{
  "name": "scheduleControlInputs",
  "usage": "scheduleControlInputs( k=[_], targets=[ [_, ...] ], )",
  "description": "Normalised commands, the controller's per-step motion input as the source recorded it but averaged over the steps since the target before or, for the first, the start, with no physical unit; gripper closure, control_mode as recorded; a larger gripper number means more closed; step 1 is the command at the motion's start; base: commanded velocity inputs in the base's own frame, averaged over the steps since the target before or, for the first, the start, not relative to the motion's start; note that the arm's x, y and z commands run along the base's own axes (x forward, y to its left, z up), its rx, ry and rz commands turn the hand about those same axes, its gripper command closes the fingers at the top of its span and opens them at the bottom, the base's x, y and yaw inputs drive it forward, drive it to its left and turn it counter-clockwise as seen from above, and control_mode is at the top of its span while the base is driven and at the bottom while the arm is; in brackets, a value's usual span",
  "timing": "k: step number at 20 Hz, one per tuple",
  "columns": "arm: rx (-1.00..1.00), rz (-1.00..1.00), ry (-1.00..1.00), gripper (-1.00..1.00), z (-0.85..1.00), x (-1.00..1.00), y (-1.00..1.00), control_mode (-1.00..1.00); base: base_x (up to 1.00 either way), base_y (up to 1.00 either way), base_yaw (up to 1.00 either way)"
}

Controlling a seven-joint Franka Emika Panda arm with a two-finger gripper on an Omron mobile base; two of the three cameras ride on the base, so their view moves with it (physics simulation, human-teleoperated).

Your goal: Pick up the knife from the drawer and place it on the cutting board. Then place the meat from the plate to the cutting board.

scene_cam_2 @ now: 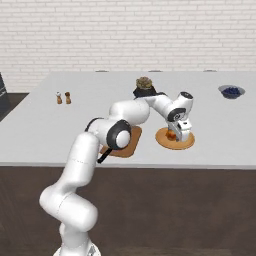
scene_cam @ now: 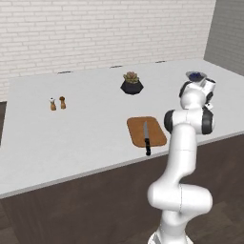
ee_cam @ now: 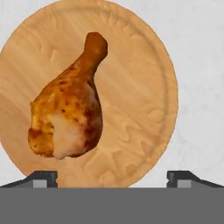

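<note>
Meat lies on plate — fingers spread wide above.

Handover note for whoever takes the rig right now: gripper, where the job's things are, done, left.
Gripper: jaws wide open, holding nothing, poised over the plate and looking straight down at it.
Knife: already on the cutting board, blade on the wood, black handle sticking out over the near edge toward the counter front.
Meat: a chicken drumstick lying on the plate, right of the board, not yet gripped.
Done: knife step.
Left: come down, close on the drumstick, carry it left to the board, probably onto the bare wood beside the knife.
</note>
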Motion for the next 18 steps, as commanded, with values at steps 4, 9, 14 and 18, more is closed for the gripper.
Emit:
scheduleControlInputs(
  k=[4, 9, 14, 18],
  targets=[
    [0.00, -0.22, 0.00, -1.00, -0.39, 0.34, 0.00, -1.00, 0.00, 0.00, 0.00],
    [0.00, -0.19, -0.10, -1.00, -0.14, 0.43, 0.00, -1.00, 0.00, 0.00, 0.00],
    [0.00, -0.14, -0.15, -1.00, -0.25, 0.36, 0.00, -1.00, 0.00, 0.00, 0.00],
    [-0.01, -0.09, -0.06, 1.00, -0.85, 0.03, 0.01, -1.00, 0.00, 0.00, 0.00]
  ],
)
